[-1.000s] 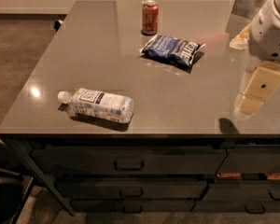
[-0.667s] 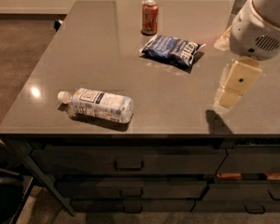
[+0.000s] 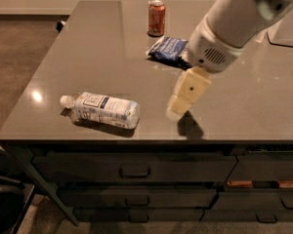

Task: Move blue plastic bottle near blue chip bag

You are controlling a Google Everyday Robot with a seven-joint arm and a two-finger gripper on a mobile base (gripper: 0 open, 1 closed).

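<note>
The blue plastic bottle lies on its side near the front left of the grey table, white cap pointing left. The blue chip bag lies further back near the middle, partly hidden by my arm. My gripper hangs well above the table to the right of the bottle, about a hand's width from its base, and holds nothing.
An orange-red soda can stands upright behind the chip bag. The table's front edge runs just below the bottle, with dark drawers underneath. A pale object sits at the far right.
My arm and gripper have swung left and forward, from the table's right side toward the bottle. The arm now covers part of the chip bag. The bottle, bag and can have not moved.
</note>
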